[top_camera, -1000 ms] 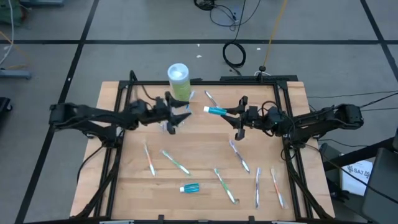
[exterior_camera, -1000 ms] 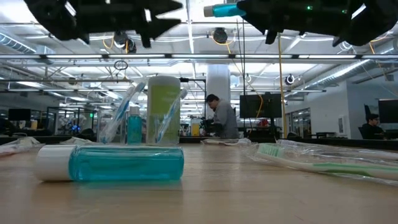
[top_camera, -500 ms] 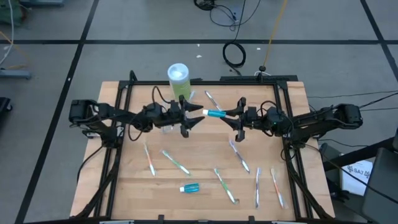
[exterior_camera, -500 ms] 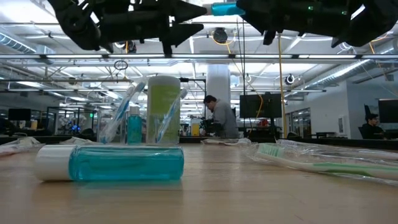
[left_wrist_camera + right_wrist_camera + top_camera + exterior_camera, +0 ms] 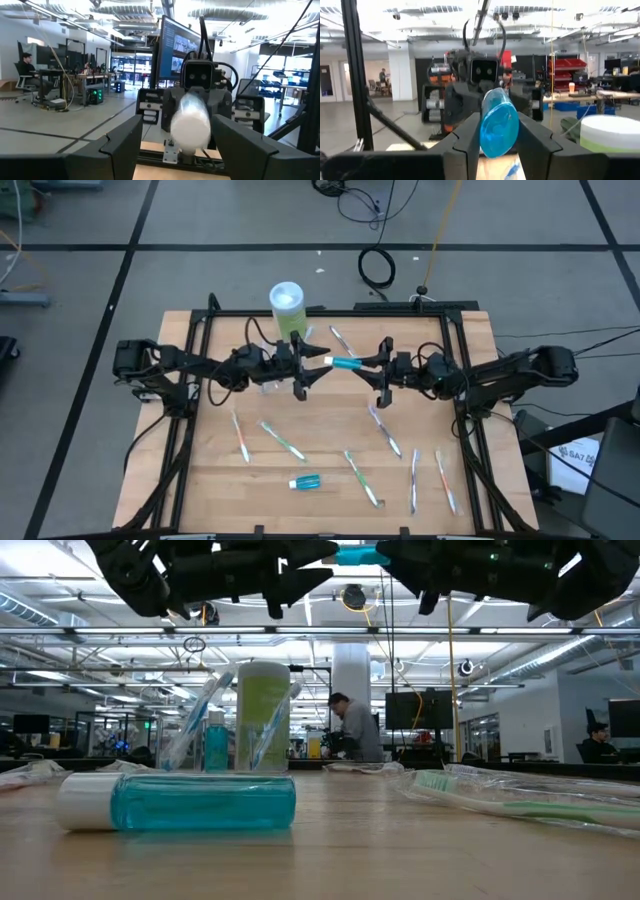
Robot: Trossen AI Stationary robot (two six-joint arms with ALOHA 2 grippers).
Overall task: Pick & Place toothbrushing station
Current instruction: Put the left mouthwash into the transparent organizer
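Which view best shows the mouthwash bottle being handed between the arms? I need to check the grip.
The right wrist view: the mouthwash bottle sits clamped between the right gripper fingers. High view shows it small, left gripper open around its cap. Low view shows only its tip.

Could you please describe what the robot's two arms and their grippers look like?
Both arms are dark, almost black, built of slim jointed segments with thin black cables looped alongside. The left gripper and right gripper each end in two matte black wedge-shaped fingers. Each wrist carries a boxy black camera module.
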